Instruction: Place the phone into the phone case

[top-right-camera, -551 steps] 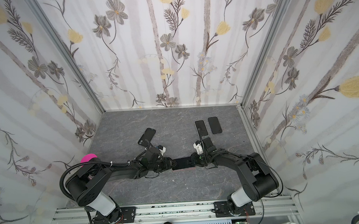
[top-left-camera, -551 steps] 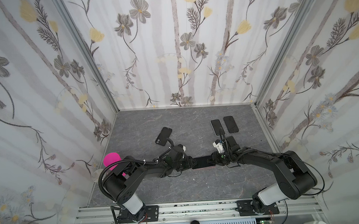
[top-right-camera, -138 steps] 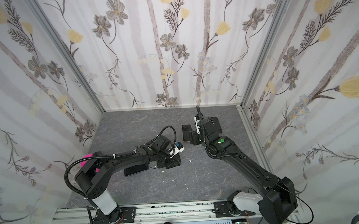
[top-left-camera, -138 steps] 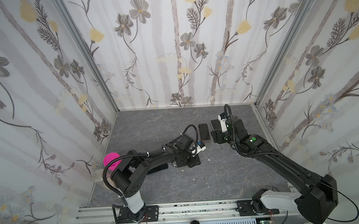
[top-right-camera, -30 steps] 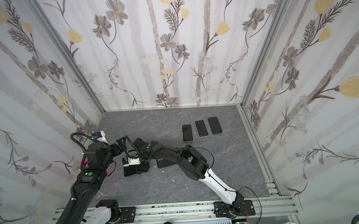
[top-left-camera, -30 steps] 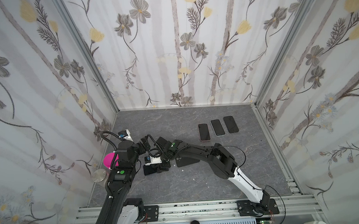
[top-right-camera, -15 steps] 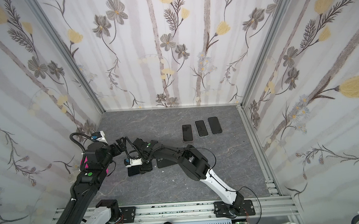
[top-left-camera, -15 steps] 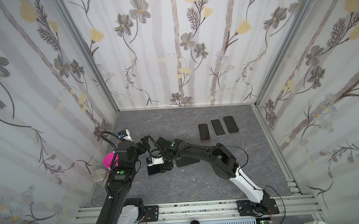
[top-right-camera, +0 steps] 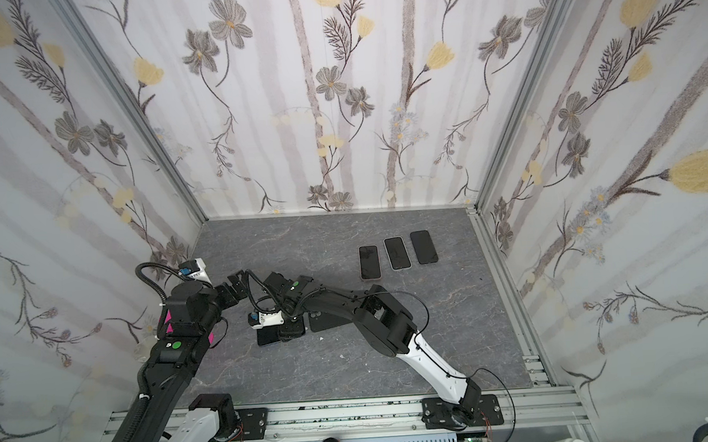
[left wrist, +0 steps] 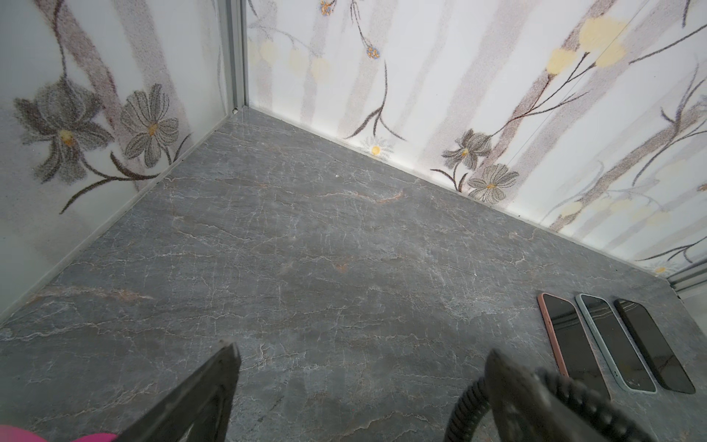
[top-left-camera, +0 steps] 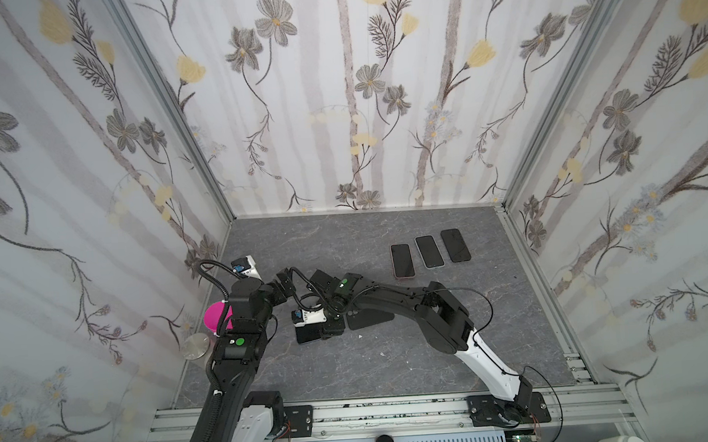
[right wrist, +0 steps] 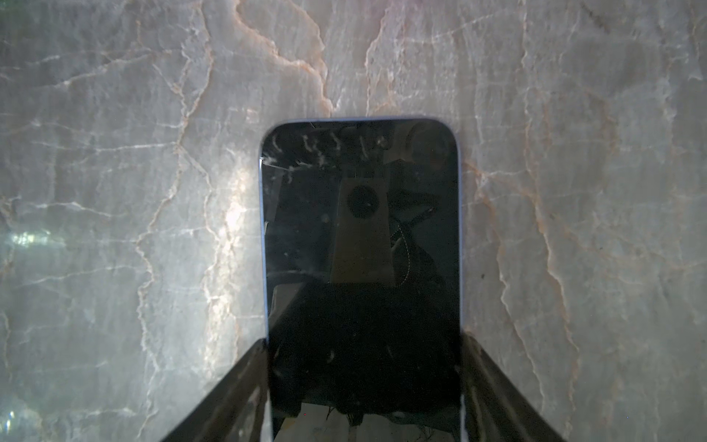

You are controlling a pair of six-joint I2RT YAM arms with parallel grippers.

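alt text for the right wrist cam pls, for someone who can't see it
A phone with a dark screen facing up fills the middle of the frame, its two long edges gripped by the black fingers of the right end effector. The grey marble-look table fills the rest of the close, top-down view.

Note for you: the phone (right wrist: 359, 245) lies flat, screen up, on the grey marbled table (right wrist: 114, 191); dark glass, pale blue rim. In both top views it sits left of centre. The dark phone case (top-left-camera: 370, 319) lies flat just right of it, without the phone.
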